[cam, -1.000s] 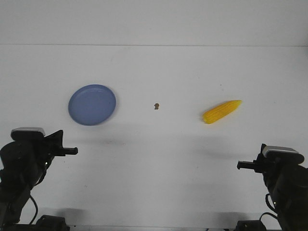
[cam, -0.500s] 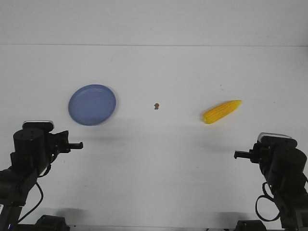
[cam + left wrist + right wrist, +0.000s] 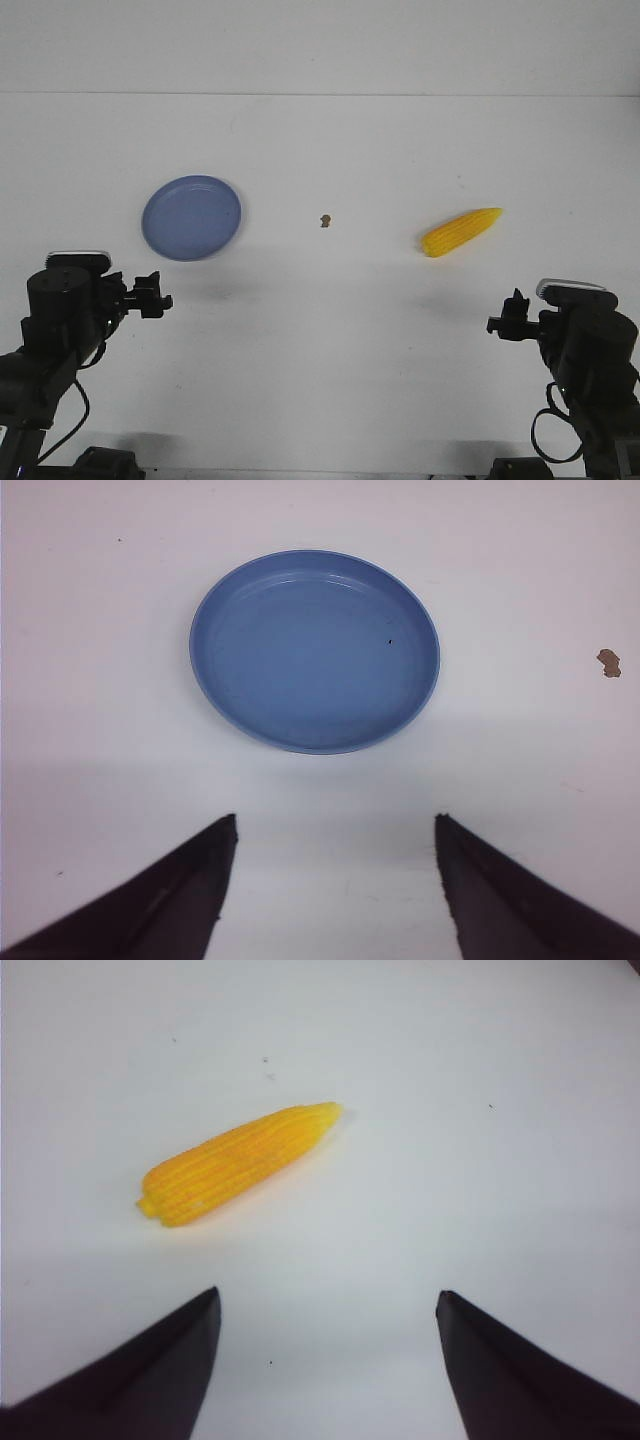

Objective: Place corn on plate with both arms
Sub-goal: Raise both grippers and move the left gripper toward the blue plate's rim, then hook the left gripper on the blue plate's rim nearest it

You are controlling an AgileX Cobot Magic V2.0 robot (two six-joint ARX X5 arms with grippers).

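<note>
In the front view, the corn (image 3: 460, 231) was seen lying flat on the white worktop (image 3: 330, 330), on the right side, tilted with its narrow tip pointing away and to the right. The plate (image 3: 191, 217) lay well apart on the left, with a small brown speck (image 3: 325, 220) between them. The left gripper (image 3: 150, 295) and the right gripper (image 3: 512, 315) were held well above the worktop at the near corners, neither touching anything.

In the left wrist view, the plate (image 3: 314, 648) was framed ahead of the left fingers (image 3: 170, 900), which were spread wide apart with nothing between them. Its shallow bowl was bare.

In the right wrist view, the corn (image 3: 238, 1162) was shown ahead of the right fingers (image 3: 150, 1380), likewise spread wide and empty. The cob looked like moulded plastic, so it was judged light, stiff and somewhat slick, and liable to roll on its rounded side. A grasp across its thick middle, with the fingers closing square to its long axis, was judged safest; the tapered tip would likely slip out.
</note>
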